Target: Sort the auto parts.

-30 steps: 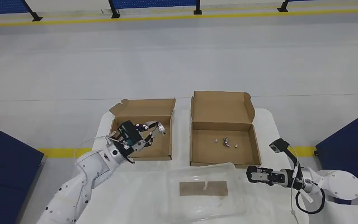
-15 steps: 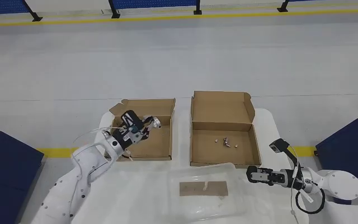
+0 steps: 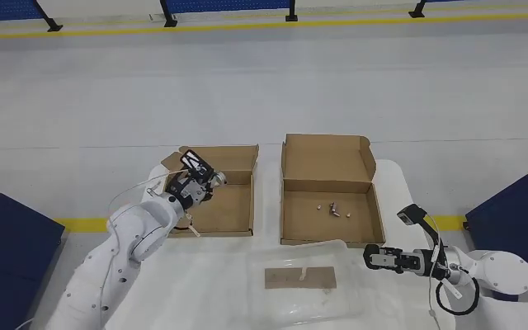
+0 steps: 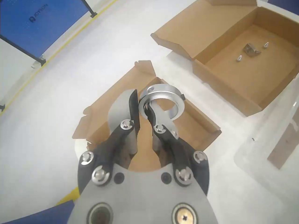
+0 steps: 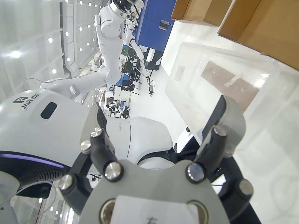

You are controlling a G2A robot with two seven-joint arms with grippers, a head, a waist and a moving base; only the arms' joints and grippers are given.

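1 ring (image 4: 164,91) moved rearward, apparently lower.

White table (image 3: 268,216) w/ 2 open cardboard boxes side by side at far edge, left box (image 3: 216,156) & right box (image 3: 326,161), plus clear plastic bin (image 3: 285,304) near, approx centre-right.

A pale grey floor (image 3: 247,82) spreads beyond the white counter (image 3: 214,266). A yellow line (image 3: 247,26) crosses it in front of blue barrier panels (image 3: 223,4) on black feet. Round ceiling lights (image 5: 50,39) glow above a blue cabinet (image 5: 154,22).
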